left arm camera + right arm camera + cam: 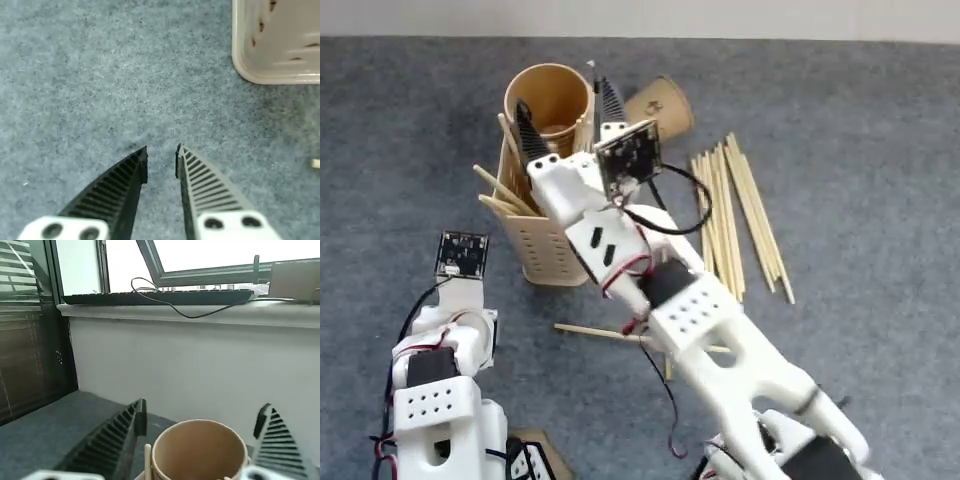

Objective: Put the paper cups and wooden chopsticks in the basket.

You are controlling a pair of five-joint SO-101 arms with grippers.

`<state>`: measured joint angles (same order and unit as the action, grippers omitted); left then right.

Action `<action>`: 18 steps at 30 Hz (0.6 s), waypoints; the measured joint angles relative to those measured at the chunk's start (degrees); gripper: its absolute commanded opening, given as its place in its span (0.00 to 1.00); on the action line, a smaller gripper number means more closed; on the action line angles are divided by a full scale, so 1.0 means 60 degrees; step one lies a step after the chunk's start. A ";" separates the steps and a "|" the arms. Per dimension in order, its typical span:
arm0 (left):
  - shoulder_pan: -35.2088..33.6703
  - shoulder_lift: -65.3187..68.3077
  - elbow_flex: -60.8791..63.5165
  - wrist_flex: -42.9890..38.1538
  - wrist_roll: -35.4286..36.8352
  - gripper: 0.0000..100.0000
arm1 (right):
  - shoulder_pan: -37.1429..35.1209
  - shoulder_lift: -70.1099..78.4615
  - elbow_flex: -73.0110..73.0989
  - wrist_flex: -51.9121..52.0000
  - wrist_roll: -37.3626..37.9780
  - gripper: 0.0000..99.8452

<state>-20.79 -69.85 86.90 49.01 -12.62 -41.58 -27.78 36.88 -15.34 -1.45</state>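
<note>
A beige perforated basket (542, 245) stands on the grey carpet with a paper cup (548, 95) upright in its far end and a few wooden chopsticks (500, 195) sticking out. My right gripper (570, 118) is open above the basket, one finger on each side of that cup (200, 450), its fingers (120, 440) near the rim. A second paper cup (660, 105) lies on its side to the right of the basket's far end. A pile of loose chopsticks (735, 215) lies to the right. My left gripper (161, 149) hovers slightly open over bare carpet beside the basket's corner (275, 55).
One single chopstick (595, 330) lies on the carpet partly under the right arm. The left arm (440, 360) stands at the lower left, close to the basket. A pale wall runs along the carpet's far edge.
</note>
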 measured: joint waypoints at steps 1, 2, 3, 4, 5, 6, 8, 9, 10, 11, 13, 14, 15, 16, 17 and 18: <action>0.0000 0.0000 0.0000 0.0000 0.0000 0.13 | 0.0234 -0.0410 0.0000 0.0469 0.0000 0.22; 0.0000 0.0000 0.0000 0.0000 0.0000 0.13 | 0.0513 -0.0835 0.0000 0.1055 0.0000 0.18; 0.0000 0.0000 0.0000 0.0000 0.0000 0.13 | 0.0908 -0.1319 0.0000 0.1700 0.0000 0.13; 0.0000 0.0000 0.0000 0.0000 0.0000 0.13 | 0.1363 -0.1802 0.0000 0.2447 0.0000 0.09; 0.0000 0.0000 0.0000 0.0000 0.0000 0.13 | 0.1905 -0.2315 0.0000 0.3209 0.0000 0.06; 0.0000 0.0000 0.0059 0.0000 0.0000 0.13 | 0.2520 -0.2784 0.0000 0.4044 0.0000 0.03; 0.0000 0.0000 0.0117 0.0000 0.0000 0.13 | 0.3985 -0.3619 0.0000 0.5714 0.0000 0.00; 0.0000 0.0000 0.0117 0.0000 0.0000 0.13 | 0.4835 -0.3912 0.0059 0.6418 0.0000 0.01; 0.0000 0.0000 0.0117 0.0000 0.0000 0.13 | 0.5744 -0.4088 0.0205 0.6974 0.0000 0.01; 0.0000 0.0000 0.0117 0.0000 0.0000 0.13 | 0.6608 -0.4147 0.0410 0.7282 0.0015 0.01; 0.0000 0.0000 0.0117 0.0000 0.0000 0.13 | 0.8220 -0.4132 0.0967 0.7516 0.0073 0.01; 0.0000 0.0000 0.0117 0.0000 0.0000 0.13 | 0.8601 -0.3971 0.1216 0.7604 0.0234 0.01; 0.0000 0.0000 0.0117 0.0000 0.0000 0.13 | 0.8777 -0.3707 0.1436 0.7663 0.0601 0.01; 0.0000 0.0000 0.0117 0.0000 0.0000 0.13 | 0.8762 -0.3326 0.1495 0.7707 0.1040 0.01; 0.0000 0.0000 0.0117 0.0000 0.0000 0.13 | 0.8659 -0.2872 0.1495 0.7736 0.1436 0.01; 0.0000 0.0000 0.0117 0.0000 0.0000 0.13 | 0.8542 -0.2344 0.1495 0.7751 0.1846 0.01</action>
<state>-20.79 -69.85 87.60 49.01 -12.62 9.67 -41.85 45.85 31.16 9.63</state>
